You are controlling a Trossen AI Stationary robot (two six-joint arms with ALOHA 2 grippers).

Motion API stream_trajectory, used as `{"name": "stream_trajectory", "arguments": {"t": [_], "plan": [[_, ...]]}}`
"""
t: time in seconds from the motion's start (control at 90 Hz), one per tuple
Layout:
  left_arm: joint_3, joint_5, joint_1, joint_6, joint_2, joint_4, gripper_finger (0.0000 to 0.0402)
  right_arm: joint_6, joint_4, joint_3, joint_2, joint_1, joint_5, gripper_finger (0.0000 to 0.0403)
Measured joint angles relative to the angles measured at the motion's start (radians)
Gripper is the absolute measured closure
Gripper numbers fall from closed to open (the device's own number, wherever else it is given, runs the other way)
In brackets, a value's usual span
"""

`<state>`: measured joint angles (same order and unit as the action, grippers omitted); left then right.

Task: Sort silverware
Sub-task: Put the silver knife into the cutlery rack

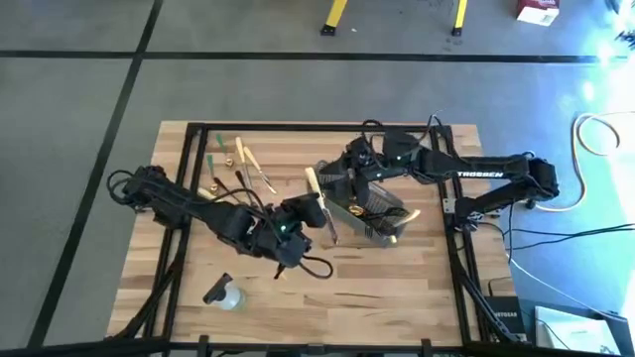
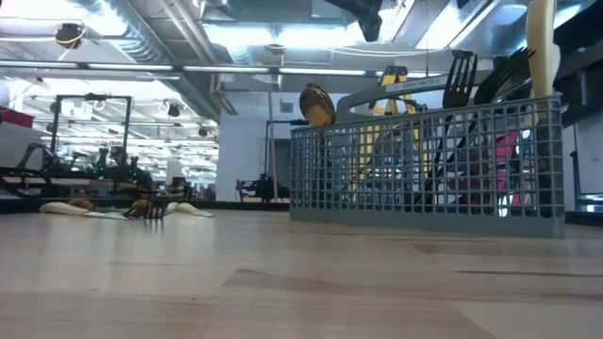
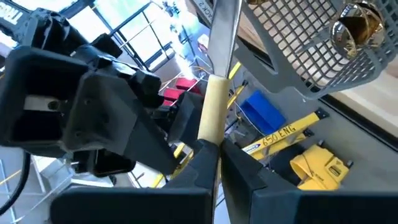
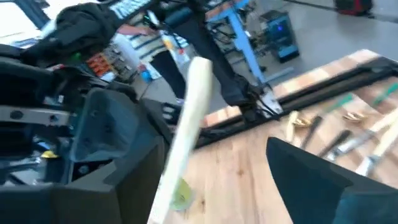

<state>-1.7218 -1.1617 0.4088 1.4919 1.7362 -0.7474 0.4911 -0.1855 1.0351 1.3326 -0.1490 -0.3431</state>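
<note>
Two arms meeting mid-table, just beside the grey mesh basket (image 1: 372,210). Left gripper (image 1: 319,210) clamped on a knife (image 3: 214,106) w/ pale tan handle and steel blade — left wrist view shows both fingers (image 3: 130,199) pinching the handle base, utensil standing up past the basket's edge. Right gripper (image 4: 205,174) close above the same spot, open around a pale tan handle (image 4: 183,140) that runs between its fingers; looks not yet closed on it, though contact point partly hidden. Cannot tell whether both grippers are at one utensil or two. Basket already loaded: gold spoon (image 2: 317,104), black fork (image 2: 459,80), more dark pieces poking up. Remaining silverware (image 1: 243,164) spread loose near the table's far-left corner — tan, black, a few green bits — well apart from the basket. Small clear bottle (image 1: 223,295) near the front edge, out of the way. Likely step: handing over or dropping a piece into the basket; sorting seems partway done. Risks: grippers v. close together, so a collision or a tug-of-war on the handle if one lets go late; slim smooth handle could slip or swing in the pinch; blade tip could catch the mesh rim and shove or tip the light basket; bad aim could land the piece in the wrong compartment or on the table.
</note>
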Motion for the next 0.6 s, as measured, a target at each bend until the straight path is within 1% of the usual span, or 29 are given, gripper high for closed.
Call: {"name": "stream_trajectory", "arguments": {"t": [0.222, 0.311, 0.433, 0.6], "plan": [[0.000, 0.002, -0.004, 0.001, 0.000, 0.001, 0.0401, 0.007, -0.094, 0.001, 0.047, -0.002, -0.017, 0.0139], [0.000, 0.002, -0.006, 0.000, 0.000, 0.001, 0.0401, 0.009, -0.088, 0.001, 0.072, -0.001, -0.045, 0.0152], [0.002, 0.010, -0.014, 0.003, 0.001, -0.002, 0.0401, 0.025, -0.101, 0.001, 0.092, -0.001, -0.091, 0.0198], [0.002, 0.008, -0.019, -0.012, 0.001, 0.000, 0.0401, 0.024, -0.124, 0.000, 0.092, -0.001, -0.108, 0.0286]]}}
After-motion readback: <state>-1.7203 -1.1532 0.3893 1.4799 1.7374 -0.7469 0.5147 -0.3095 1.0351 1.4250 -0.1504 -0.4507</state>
